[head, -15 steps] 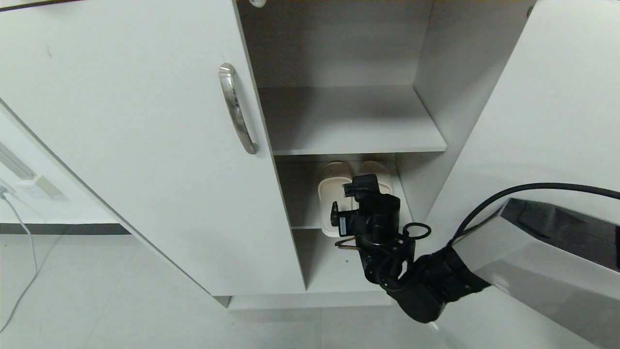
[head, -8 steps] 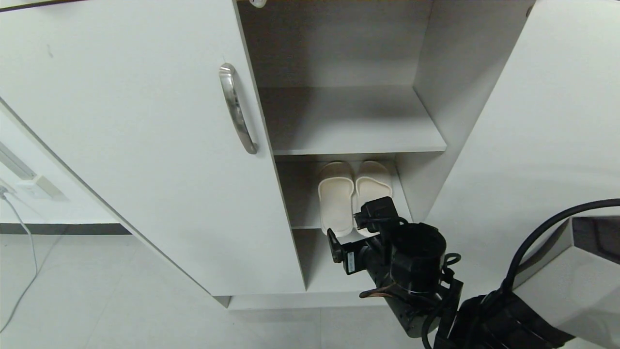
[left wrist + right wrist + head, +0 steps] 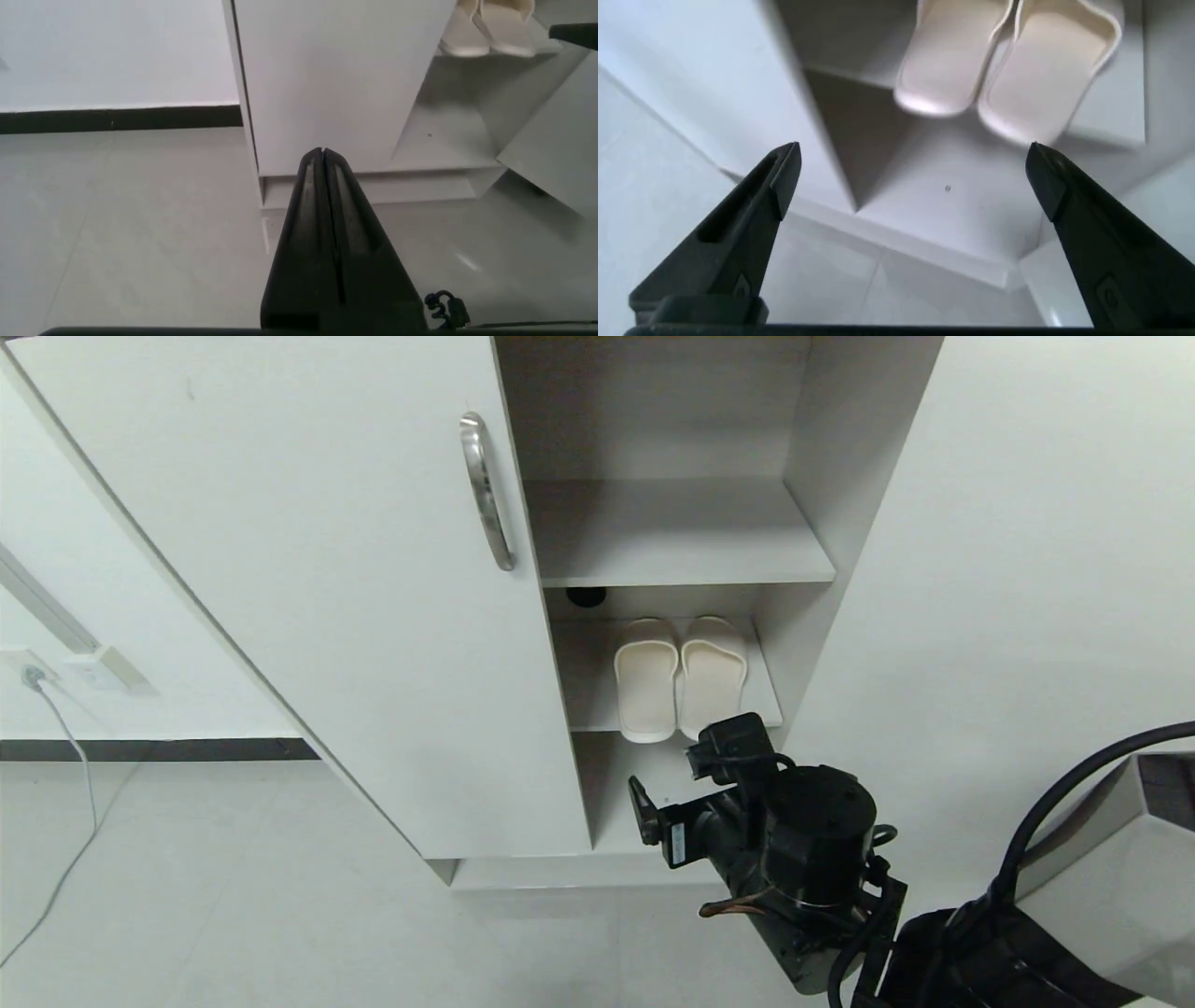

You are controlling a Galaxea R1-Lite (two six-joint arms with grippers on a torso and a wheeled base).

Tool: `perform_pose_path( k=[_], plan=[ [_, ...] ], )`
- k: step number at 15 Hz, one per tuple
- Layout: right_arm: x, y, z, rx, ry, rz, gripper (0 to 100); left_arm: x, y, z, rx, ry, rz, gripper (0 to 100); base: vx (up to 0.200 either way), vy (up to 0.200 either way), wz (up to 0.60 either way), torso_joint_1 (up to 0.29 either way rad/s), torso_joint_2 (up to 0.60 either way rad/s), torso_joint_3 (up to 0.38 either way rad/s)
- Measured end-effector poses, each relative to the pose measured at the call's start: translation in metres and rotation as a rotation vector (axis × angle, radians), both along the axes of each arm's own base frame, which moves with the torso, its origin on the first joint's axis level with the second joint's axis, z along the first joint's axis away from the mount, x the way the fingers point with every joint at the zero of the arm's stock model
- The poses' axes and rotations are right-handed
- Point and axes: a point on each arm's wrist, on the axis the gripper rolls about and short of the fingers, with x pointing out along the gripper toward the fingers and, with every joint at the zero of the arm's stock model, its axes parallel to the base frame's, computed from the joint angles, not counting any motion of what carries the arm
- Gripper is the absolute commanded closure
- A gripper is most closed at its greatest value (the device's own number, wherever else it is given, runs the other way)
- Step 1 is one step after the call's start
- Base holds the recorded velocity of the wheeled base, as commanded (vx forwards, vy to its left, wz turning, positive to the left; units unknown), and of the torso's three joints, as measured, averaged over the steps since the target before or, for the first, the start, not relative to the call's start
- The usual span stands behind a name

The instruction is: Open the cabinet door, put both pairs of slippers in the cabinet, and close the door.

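No text, number or sign can be read. A small white sticker (image 3: 679, 845) sits on the black bracket of the right arm (image 3: 812, 831), just behind the fingers, but its print is too small to make out. The cabinet door (image 3: 308, 569) shows a plain white face with no marking that can be read.

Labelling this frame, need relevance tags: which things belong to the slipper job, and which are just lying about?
Job: cream slippers on a shelf; cabinet; open right door; right pincer, open; left pincer, shut.
Lying about: wall socket; grey cable; left door handle.
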Motion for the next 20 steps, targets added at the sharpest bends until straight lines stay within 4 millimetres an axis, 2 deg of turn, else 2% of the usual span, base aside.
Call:
perform_pose_path(
  k=[7, 20],
  plan=[
    [-0.0010, -0.0012, -0.0002, 0.004, -0.003, 0.000, 0, 0.0000, 0.0000, 0.0000, 0.000, 0.000, -0.001, 100, 0.000, 0.000, 0.00, 0.000, 0.00, 0.000],
    [-0.0012, -0.0020, -0.0012, 0.000, -0.002, -0.002, 0, 0.0000, 0.0000, 0.0000, -0.001, 0.000, 0.000, 100, 0.000, 0.000, 0.00, 0.001, 0.00, 0.177]
  ],
)
